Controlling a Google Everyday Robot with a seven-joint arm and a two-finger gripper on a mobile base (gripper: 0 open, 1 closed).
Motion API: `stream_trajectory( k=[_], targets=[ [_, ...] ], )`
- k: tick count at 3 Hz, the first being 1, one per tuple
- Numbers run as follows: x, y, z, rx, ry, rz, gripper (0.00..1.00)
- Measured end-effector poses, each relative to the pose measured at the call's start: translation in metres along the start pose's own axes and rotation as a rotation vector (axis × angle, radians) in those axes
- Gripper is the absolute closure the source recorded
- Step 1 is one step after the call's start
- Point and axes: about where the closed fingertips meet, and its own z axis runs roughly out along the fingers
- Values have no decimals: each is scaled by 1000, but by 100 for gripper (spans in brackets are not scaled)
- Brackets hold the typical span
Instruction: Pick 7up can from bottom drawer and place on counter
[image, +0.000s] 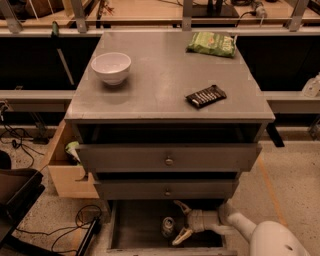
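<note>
Item count: one 7up can, one white bowl, one green snack bag, one dark snack bar, and three grey drawers. The two upper drawers each carry one round knob.

The counter carries the bowl at its left rear, the snack bag at its right rear and the snack bar at its right front, all well apart from one another.

The bottom drawer is pulled out and shows a flat dark floor. The 7up can stands upright on this floor, near the middle. It is a small cylinder with a silver top; its label is in shadow and cannot be read.

The end effector is inside the bottom drawer, reaching in from the right. Its two fingers are apart, with the tips at either side of the can. Contact with the can cannot be determined.
</note>
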Motion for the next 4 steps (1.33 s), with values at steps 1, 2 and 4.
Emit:
stream_trajectory(
  k=[1,2,4],
  targets=[
    [4,3,8,-4,-11,-13,0],
    [2,1,16,-20,-22,-23,0],
    [4,-1,26,-43,-26,-4,41]
  ],
)
